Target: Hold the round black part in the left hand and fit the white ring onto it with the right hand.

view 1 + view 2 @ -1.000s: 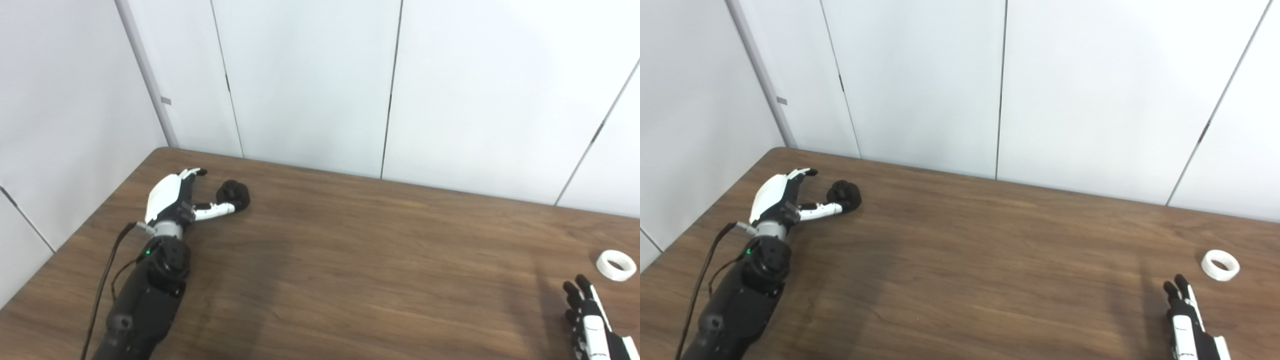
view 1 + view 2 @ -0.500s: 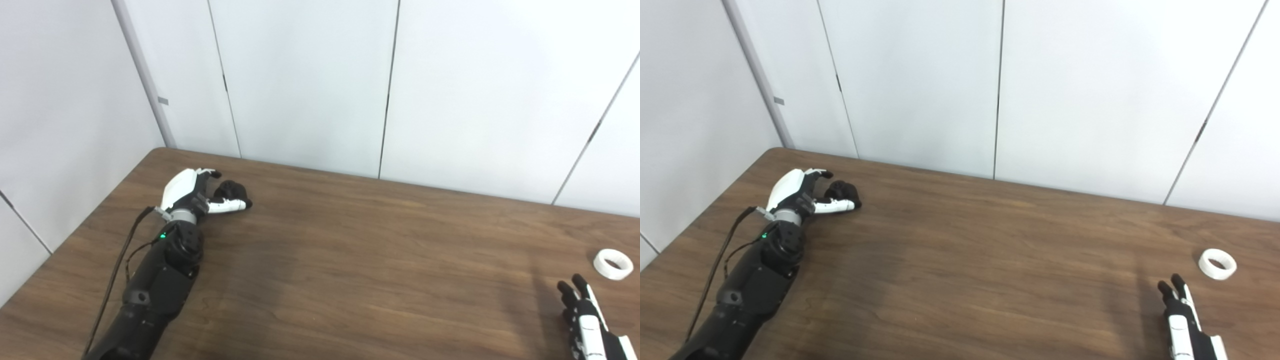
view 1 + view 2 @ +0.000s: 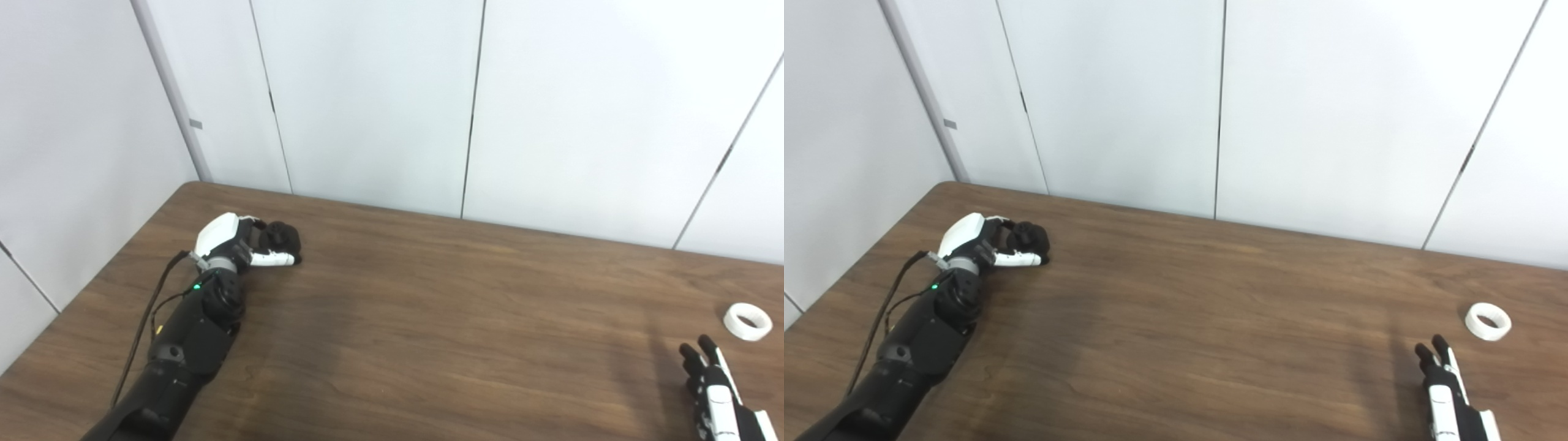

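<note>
The round black part [image 3: 284,233] rests on the brown table [image 3: 429,318] at the far left, close to the back edge. My left hand [image 3: 234,243] is wrapped around it, fingers curled over its top and the thumb lying along its near side. The white ring [image 3: 747,321] lies flat on the table at the far right. My right hand [image 3: 713,398] is at the bottom right corner, a little short of the ring, open with its fingers stretched out and holding nothing.
White wall panels [image 3: 367,104] stand right behind the table's back edge and along its left side. A black cable [image 3: 144,318] runs along my left forearm. The table's left edge runs diagonally near the left arm.
My left hand has moved up to the black part and its fingers and thumb have closed around it. The right hand has stayed in place. The camera has drifted slightly.
</note>
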{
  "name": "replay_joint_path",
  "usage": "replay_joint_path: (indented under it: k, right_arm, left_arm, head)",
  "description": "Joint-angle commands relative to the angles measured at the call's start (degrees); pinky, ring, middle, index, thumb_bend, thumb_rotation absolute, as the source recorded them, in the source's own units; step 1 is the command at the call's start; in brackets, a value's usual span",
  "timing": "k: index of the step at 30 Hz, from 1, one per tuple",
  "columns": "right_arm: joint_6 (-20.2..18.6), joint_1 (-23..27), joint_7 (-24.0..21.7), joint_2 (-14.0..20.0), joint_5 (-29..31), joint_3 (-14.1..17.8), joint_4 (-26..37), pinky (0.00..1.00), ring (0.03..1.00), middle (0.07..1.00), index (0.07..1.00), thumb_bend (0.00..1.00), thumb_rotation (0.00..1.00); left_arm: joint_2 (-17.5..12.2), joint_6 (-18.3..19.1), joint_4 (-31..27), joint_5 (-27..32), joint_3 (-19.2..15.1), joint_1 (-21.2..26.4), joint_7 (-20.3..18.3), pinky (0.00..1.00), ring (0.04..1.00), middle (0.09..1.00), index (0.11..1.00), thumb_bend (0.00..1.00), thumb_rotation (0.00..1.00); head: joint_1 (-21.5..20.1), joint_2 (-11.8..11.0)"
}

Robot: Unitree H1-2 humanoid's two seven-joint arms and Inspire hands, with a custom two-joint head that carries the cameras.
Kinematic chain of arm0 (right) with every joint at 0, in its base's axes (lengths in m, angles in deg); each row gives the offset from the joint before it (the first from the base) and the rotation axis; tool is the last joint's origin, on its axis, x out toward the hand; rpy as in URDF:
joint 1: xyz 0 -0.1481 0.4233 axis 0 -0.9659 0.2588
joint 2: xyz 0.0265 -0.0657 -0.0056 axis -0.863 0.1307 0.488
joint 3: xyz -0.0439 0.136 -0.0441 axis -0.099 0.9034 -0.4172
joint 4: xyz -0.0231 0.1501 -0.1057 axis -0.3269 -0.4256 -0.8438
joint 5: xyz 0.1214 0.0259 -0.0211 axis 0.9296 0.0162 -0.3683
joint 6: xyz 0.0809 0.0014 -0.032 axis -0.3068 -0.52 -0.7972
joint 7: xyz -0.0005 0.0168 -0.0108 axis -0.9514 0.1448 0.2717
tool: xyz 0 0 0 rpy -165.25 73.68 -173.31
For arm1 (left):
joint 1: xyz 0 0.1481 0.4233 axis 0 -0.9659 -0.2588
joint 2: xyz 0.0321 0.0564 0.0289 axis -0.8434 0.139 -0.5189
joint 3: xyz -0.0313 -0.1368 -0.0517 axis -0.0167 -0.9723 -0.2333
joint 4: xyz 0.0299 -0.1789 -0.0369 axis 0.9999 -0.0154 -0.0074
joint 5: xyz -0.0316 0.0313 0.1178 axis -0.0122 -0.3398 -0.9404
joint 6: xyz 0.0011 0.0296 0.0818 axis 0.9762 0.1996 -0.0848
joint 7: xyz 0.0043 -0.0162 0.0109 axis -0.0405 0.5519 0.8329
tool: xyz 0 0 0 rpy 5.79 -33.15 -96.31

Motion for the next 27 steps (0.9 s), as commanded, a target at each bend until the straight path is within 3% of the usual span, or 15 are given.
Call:
replay_joint_path:
  k: [1, 14, 27]
  right_arm:
    - [1.27, 0.32, 0.37, -0.30, 0.03, 0.11, 1.55, 1.00, 0.978, 0.944, 0.991, 0.38, 1.00]
    - [1.99, 0.27, -0.03, 0.09, 0.40, 0.10, 0.59, 1.00, 0.985, 0.948, 0.999, 0.40, 1.00]
    - [1.55, 0.20, -0.04, 0.21, 0.50, 0.23, 0.52, 1.00, 0.986, 0.940, 0.993, 0.43, 1.00]
  left_arm:
    - [-1.90, -0.99, -0.12, -0.70, -0.23, 3.24, 2.07, 1.00, 1.000, 0.942, 0.804, 1.00, 0.38]
    - [-2.02, -2.41, 0.67, 0.39, -0.62, 3.49, 3.22, 1.00, 0.993, 0.920, 0.778, 0.98, 0.34]
    - [-1.82, -1.74, -0.60, 0.73, -0.56, 3.28, 1.95, 1.00, 0.980, 0.899, 0.770, 0.96, 0.34]
  head:
    - [0.05, 0.08]
    - [0.02, 0.21]
    - [-0.34, 0.30]
